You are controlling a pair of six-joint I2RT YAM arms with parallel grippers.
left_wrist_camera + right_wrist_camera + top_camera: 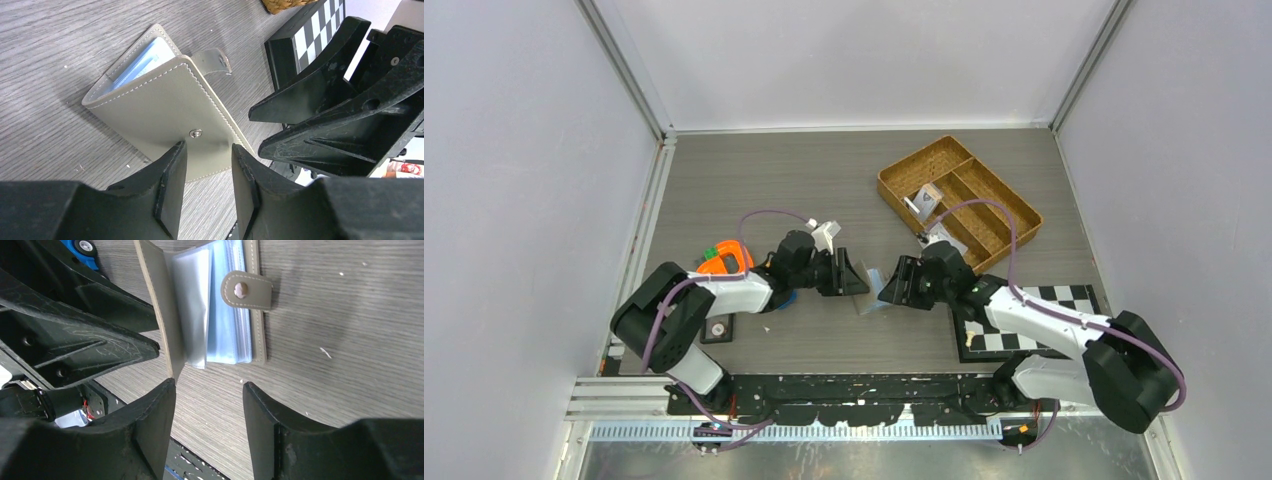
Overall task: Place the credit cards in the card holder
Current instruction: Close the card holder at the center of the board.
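The grey card holder lies on the table between my two grippers. In the left wrist view the holder is half open, its cover lifted off the light blue sleeves. In the right wrist view the holder shows its snap tab. My left gripper is open and empty, its tips at the cover's near edge. My right gripper is open and empty just short of the holder. A white camera sits on the left arm. A pale card leans in the basket.
A wicker basket with dividers stands at the back right. A checkerboard lies under the right arm. An orange object, a blue toy car and a black tile with a dial are by the left arm.
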